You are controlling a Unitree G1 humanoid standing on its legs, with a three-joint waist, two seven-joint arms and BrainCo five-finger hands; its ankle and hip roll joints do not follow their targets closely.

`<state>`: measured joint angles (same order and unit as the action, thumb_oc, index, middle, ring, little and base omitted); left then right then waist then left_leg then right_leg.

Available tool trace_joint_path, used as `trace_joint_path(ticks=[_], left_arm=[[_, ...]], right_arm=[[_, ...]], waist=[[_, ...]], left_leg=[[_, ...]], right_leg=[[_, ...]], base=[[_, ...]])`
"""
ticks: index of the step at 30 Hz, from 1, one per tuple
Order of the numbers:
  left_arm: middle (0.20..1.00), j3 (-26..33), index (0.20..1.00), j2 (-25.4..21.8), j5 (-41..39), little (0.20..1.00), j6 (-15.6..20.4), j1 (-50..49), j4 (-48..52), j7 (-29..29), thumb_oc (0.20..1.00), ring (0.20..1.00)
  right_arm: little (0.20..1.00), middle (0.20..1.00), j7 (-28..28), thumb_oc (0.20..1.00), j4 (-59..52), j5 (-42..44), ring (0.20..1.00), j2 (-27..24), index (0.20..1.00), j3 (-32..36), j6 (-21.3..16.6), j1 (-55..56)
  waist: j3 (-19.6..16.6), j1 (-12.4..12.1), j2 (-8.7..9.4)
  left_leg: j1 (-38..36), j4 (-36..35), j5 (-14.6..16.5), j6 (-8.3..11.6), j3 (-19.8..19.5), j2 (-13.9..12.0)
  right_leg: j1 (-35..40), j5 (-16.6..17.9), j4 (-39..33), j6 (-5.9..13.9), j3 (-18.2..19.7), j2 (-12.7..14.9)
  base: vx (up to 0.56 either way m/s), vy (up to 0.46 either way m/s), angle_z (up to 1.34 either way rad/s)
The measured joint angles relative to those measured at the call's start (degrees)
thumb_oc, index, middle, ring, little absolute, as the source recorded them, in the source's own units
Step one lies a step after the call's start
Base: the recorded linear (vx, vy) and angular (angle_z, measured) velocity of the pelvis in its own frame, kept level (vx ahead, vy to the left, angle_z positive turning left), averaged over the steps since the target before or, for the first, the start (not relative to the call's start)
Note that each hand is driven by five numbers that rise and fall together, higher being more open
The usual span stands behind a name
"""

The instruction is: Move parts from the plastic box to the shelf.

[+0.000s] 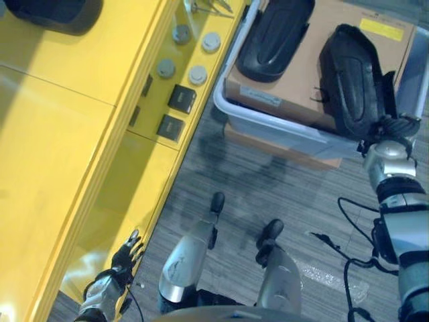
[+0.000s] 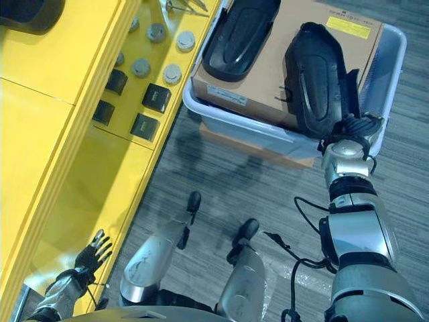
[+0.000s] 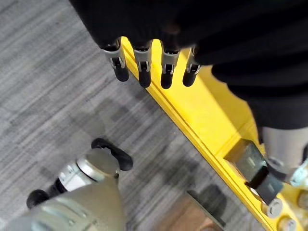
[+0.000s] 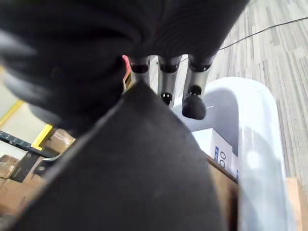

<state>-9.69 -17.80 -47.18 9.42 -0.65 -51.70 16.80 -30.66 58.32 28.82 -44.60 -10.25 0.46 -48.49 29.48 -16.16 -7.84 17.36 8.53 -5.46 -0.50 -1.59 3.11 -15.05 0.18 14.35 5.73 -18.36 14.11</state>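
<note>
The right hand (image 2: 354, 127) has its fingers (image 4: 194, 94) curled over the near end of a black moulded part (image 2: 316, 79), which lies tilted on a cardboard box (image 2: 268, 60) inside the pale plastic box (image 2: 392, 57) at the far right. A second black part (image 2: 240, 33) lies just left of it on the same cardboard. The left hand (image 2: 94, 251) hangs with fingers (image 3: 144, 72) straight and empty at the near edge of the yellow shelf (image 2: 53, 100), where small dark blocks (image 2: 151, 111) and grey round pieces (image 2: 164, 57) sit farther along.

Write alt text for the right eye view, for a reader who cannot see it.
The right hand grips a black part lying on a cardboard box inside the plastic box, beside a second black part. Left of it stands the yellow shelf with small parts; the left hand hangs open by its edge.
</note>
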Motion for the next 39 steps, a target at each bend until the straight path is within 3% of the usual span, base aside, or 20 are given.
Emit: trace_joint_path(ticks=[4, 7, 14, 16, 18, 25, 27, 29, 33, 39], left_arm=[[1.0, 0.09, 1.0, -0.21, 0.01, 1.0, -0.25, -0.83, 9.06, 1.0, 1.0, 1.0], [1.0, 0.19, 1.0, -0.61, 0.01, 1.0, -1.95, -1.62, 16.55, 0.92, 1.0, 1.0], [1.0, -0.6, 1.0, -3.71, 0.0, 1.0, -7.92, 0.2, 32.69, -2.86, 1.0, 1.0], [1.0, -1.88, 1.0, -3.65, 0.0, 1.0, -9.0, 1.08, 33.24, -3.54, 1.0, 1.0], [1.0, -2.86, 1.0, -3.62, -0.07, 1.0, -11.85, 2.29, 35.03, -5.52, 1.0, 1.0], [1.0, -6.92, 1.0, -2.08, -2.93, 1.0, -18.26, 8.91, 37.43, -11.08, 1.0, 1.0], [1.0, -7.51, 1.0, -0.98, -3.34, 1.0, -18.8, 11.55, 37.28, -13.13, 1.0, 1.0], [1.0, -9.61, 1.0, 1.46, -3.3, 1.0, -19.66, 18.26, 34.03, -17.16, 1.0, 1.0], [1.0, -12.04, 1.0, 5.46, -3.31, 1.0, -20.06, 26.49, 30.89, -20.37, 1.0, 1.0], [1.0, -14.18, 1.0, 5.6, -3.29, 1.0, -20.09, 26.73, 29.99, -24.17, 1.0, 1.0]], right_arm=[[0.2, 0.2, 1.76, 0.2, -8.07, -0.22, 0.2, 2.79, 0.2, 1.1, 0.04, 6.11], [0.2, 0.2, 1.82, 0.2, -15.42, -2.27, 0.2, 6.74, 0.2, 2.2, 0.85, 13.33], [0.2, 0.2, 0.99, 0.2, -28.84, -6.02, 0.2, 15.93, 0.2, 1.23, 2.55, 25.15], [0.2, 0.2, -0.18, 0.2, -29.76, -6.82, 0.2, 16.83, 0.2, 1.23, 2.54, 25.52], [0.2, 0.2, -2.24, 0.2, -30.93, -6.87, 0.2, 16.95, 0.2, 1.39, 2.55, 25.72], [0.2, 0.2, -2.29, 0.2, -34.0, -8.91, 0.2, 16.76, 0.2, 1.28, 2.53, 25.62], [0.2, 0.2, -1.67, 0.2, -34.79, -8.91, 0.2, 16.77, 0.2, 0.2, 2.55, 25.59], [0.2, 0.2, 0.05, 0.2, -35.02, -8.92, 0.2, 17.51, 0.2, -6.2, 3.41, 24.68], [0.2, 0.2, 1.77, 0.2, -31.3, -8.94, 0.2, 22.91, 0.2, -13.67, 5.49, 20.37], [0.2, 0.2, 1.7, 0.2, -27.78, -8.68, 0.2, 25.67, 0.2, -15.75, 6.04, 19.03]], waist=[[-0.76, 0.25, 0.14], [-5.13, 0.31, 0.95], [-14.7, 2.13, 5.61], [-16.45, 2.33, 6.31], [-17.68, 4.37, 7.37], [-19.11, 7.4, 7.93], [-19.13, 7.69, 7.92], [-20.34, 9.21, 7.92], [-21.33, 10.17, 7.6], [-22.36, 10.17, 7.52]], left_leg=[[-2.98, -1.06, 0.49, 0.46, -0.13, -0.2], [-5.66, -2.69, 0.76, 0.2, -0.07, -0.17], [-13.28, -5.92, 1.82, 0.0, 0.82, -0.48], [-14.27, -5.97, 2.38, 0.0, 1.43, -0.73], [-15.64, -6.07, 2.85, 0.16, 2.14, -1.13], [-16.75, -6.78, 2.83, 0.29, 4.04, -2.23], [-17.58, -7.1, 2.8, 0.28, 4.78, -2.39], [-18.44, -7.78, 2.69, 0.43, 5.0, -2.46], [-18.47, -7.72, 2.57, 0.33, 5.11, -2.55], [-18.52, -7.74, 2.57, 0.34, 5.25, -2.53]], right_leg=[[3.72, 0.69, -2.58, 0.18, -0.74, -0.46], [7.1, 1.36, -5.73, 0.49, -1.18, -0.82], [17.2, 4.29, -14.96, 1.26, -1.15, -2.98], [18.11, 4.53, -15.65, 1.24, -0.75, -3.44], [19.25, 4.6, -16.34, 1.13, 0.05, -3.65], [19.35, 5.56, -17.55, 0.37, 2.17, -4.74], [19.65, 5.72, -17.63, 0.26, 2.73, -4.84], [20.23, 5.79, -17.97, 0.18, 3.4, -4.97], [20.28, 6.04, -18.13, 0.22, 3.54, -5.11], [20.29, 6.05, -18.14, 0.22, 3.55, -5.08]], base=[[0.06, -0.026, 0.0], [0.1, -0.017, 0.02], [0.12, -0.016, -0.07], [0.08, -0.016, -0.17], [0.08, -0.022, -0.21], [0.02, -0.012, -0.18], [0.02, 0.0, -0.18], [0.04, 0.014, -0.1], [0.01, 0.004, -0.01], [0.0, 0.0, 0.0]])
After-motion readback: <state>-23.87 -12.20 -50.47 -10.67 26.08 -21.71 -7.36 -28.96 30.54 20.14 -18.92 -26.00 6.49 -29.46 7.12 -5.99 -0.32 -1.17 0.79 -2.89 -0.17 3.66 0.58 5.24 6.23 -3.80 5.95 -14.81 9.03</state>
